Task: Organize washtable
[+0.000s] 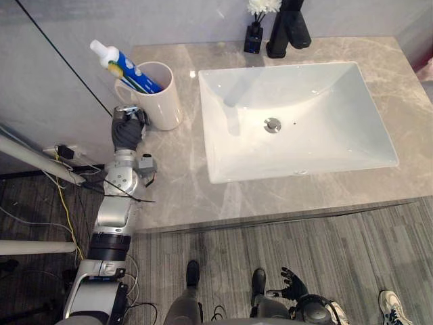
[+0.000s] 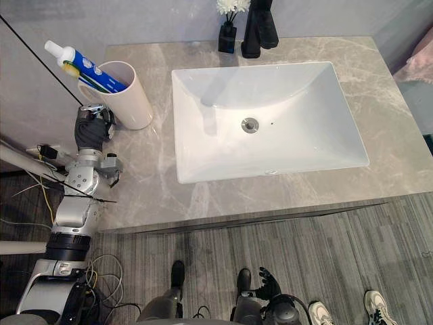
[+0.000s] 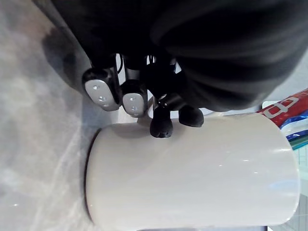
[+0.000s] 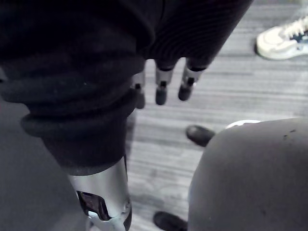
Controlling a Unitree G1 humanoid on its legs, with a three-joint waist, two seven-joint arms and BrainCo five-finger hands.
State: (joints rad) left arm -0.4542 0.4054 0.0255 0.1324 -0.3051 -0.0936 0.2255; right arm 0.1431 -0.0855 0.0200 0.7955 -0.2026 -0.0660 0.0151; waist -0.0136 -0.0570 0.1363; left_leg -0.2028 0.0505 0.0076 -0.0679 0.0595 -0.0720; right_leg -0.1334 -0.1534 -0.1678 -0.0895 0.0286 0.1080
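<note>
Mug (image 1: pixel 159 98) standing on washtable (image 1: pixel 177 186) beside sink (image 1: pixel 325 125), holding toothpaste tube (image 1: pixel 125 65); left hand (image 1: pixel 127 130) curling fingers round mug handle; right hand (image 1: pixel 292 280) hanging low, fingers relaxed straight.

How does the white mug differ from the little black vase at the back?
The white mug is much bigger and pale; the black vase is small and dark. The mug holds a toothpaste tube, the vase white flowers. The left hand curls against the mug; nothing touches the vase. The mug stands left of the sink, the vase behind it. Both stand upright on the counter.
</note>
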